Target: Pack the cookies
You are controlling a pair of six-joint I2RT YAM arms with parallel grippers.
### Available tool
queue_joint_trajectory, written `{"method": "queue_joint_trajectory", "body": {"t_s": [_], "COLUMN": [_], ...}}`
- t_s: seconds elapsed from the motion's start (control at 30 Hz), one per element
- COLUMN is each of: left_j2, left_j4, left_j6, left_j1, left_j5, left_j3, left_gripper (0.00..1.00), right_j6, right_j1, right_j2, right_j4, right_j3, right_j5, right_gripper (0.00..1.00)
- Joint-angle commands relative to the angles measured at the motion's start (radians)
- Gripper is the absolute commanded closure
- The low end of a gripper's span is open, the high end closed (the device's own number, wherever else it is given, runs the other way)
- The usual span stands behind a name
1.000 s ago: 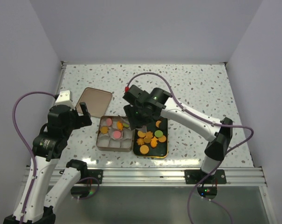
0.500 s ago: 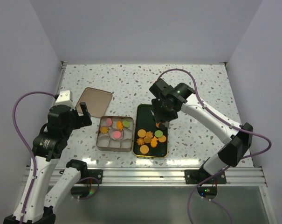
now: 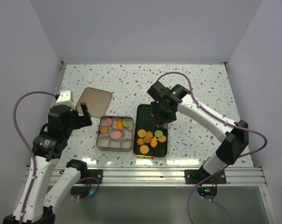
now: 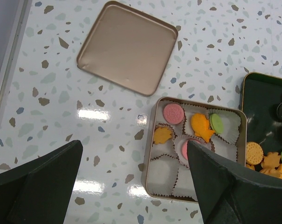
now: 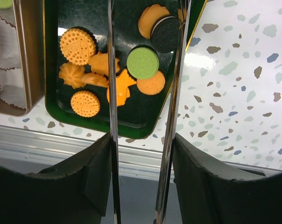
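From above, the right claw (image 3: 160, 123) hangs over the cookies (image 3: 150, 137) on the dark tray (image 3: 144, 114). The left claw (image 3: 85, 114) sits beside the tin (image 3: 114, 149).

Left wrist: its fingers are wide apart and empty, with the tin's cookies just ahead.

Right wrist: the thin fingers (image 5: 111, 70) are apart, with a green cookie (image 5: 142, 62) below between them.

The cookies look light, hard and crumbly, so pinch the edges gently.

Speckled table (image 3: 201, 84) carries lid (image 3: 94, 101), tin (image 3: 113, 149) and dark tray (image 3: 145, 116)
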Motion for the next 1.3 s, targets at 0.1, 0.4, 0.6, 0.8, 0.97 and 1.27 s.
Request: {"method": "queue_joint_trajectory", "body": {"t_s": [0.1, 0.4, 0.6, 0.8, 0.97, 1.27], "left_j2": [0.003, 0.009, 0.009, 0.011, 0.012, 0.012], "left_j4": [0.048, 0.048, 0.048, 0.048, 0.05, 0.05], "left_j6": [0.022, 0.022, 0.021, 0.019, 0.021, 0.021], "left_j1": [-0.008, -0.008, -0.007, -0.008, -0.008, -0.008], "left_j5": [0.008, 0.008, 0.007, 0.007, 0.007, 0.007], "left_j3": [-0.002, 0.0, -0.002, 0.0, -0.002, 0.0], "left_gripper": [0.0, 0.0, 0.0, 0.0, 0.0, 0.0], "right_j6": [-0.023, -0.042, -0.048, -0.057, -0.054, -0.009], "right_j1": [-0.004, -0.007, -0.007, -0.006, -0.007, 0.075], "right_j2": [0.051, 0.111, 0.139, 0.178, 0.194, 0.103], "right_j4": [0.032, 0.017, 0.016, -0.026, -0.05, 0.101], "right_j3": [0.013, 0.047, 0.076, 0.178, 0.341, 0.311], "right_j5": [-0.005, 0.001, -0.013, -0.01, -0.048, -0.275], "right_gripper": [0.46, 0.49, 0.6, 0.66, 0.67, 0.67]}}
